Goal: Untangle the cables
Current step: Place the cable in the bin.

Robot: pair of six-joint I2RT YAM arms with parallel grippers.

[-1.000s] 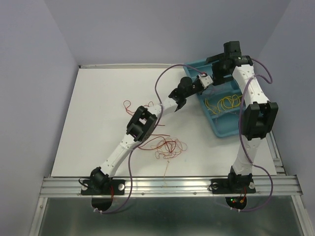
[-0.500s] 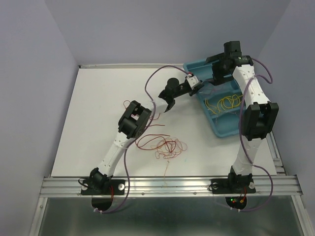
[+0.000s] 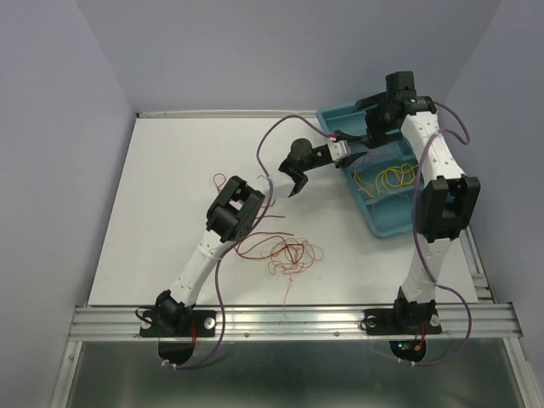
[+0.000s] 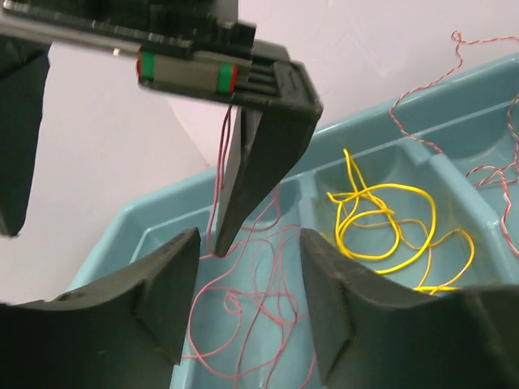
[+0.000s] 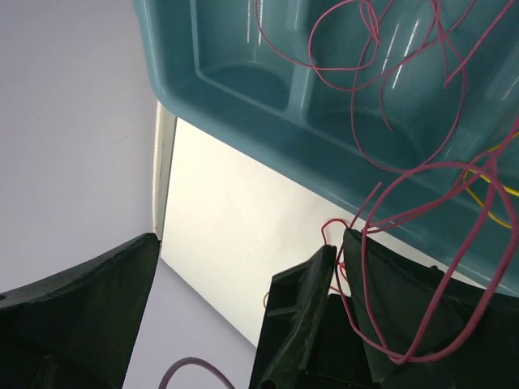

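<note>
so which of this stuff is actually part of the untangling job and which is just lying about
Job:
- tangle on the table
- red wire in the tray
- yellow wire in the next compartment
- teal tray

Lying about:
- purple arm cables
- metal rail

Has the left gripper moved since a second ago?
Yes. The left gripper has shifted slightly left, away from the tray.

Overhead looks down wide — wrist views share tray (image 4: pixel 365 131).
</note>
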